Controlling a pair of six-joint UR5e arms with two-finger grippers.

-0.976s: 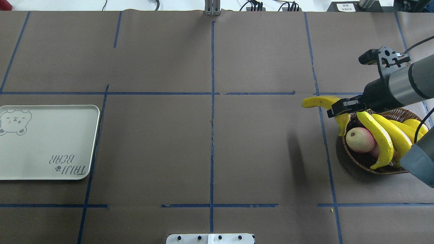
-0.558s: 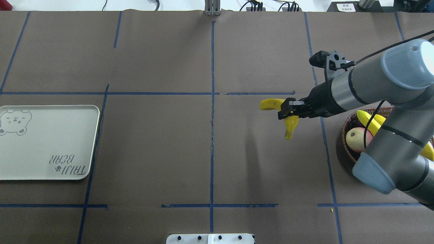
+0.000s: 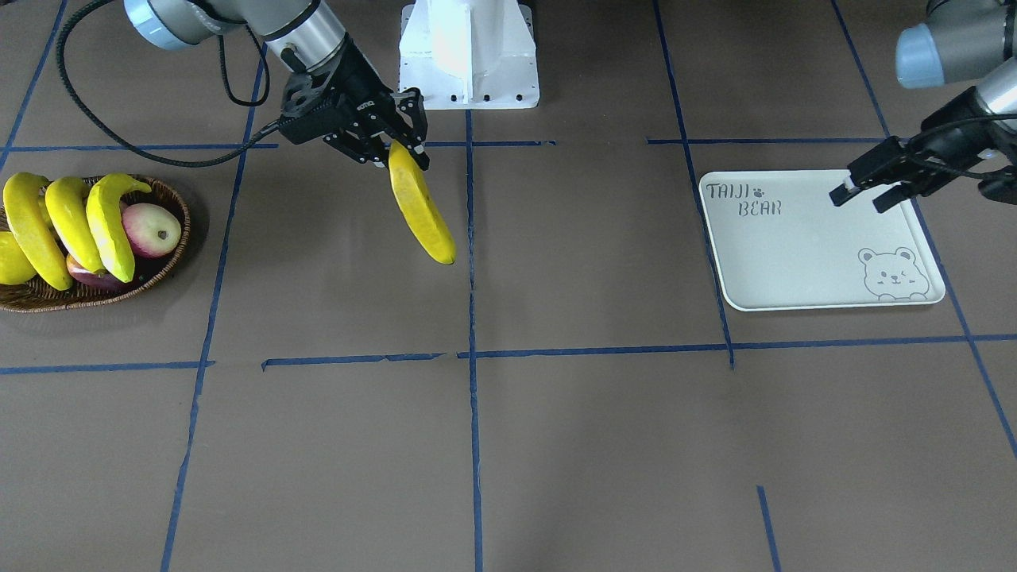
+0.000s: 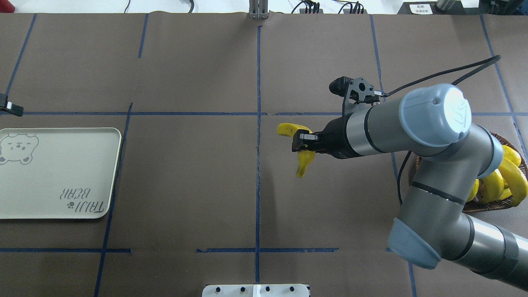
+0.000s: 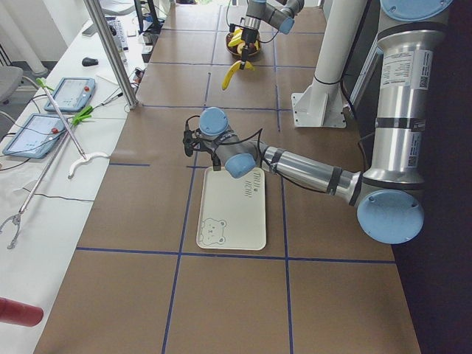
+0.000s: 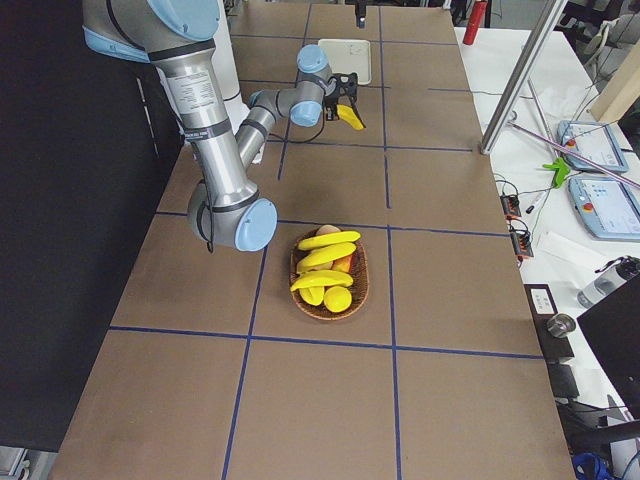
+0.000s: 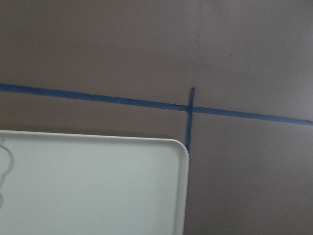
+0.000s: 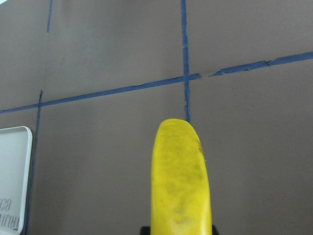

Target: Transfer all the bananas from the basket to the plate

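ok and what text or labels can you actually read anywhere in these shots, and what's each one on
"TAIJI BEAR", with a small paw print: printed on the white tray, in the corner opposite its grey bear face.
Stickers on the left arm: too small to read.
White label on a black box at the table's far edge: too small to read.
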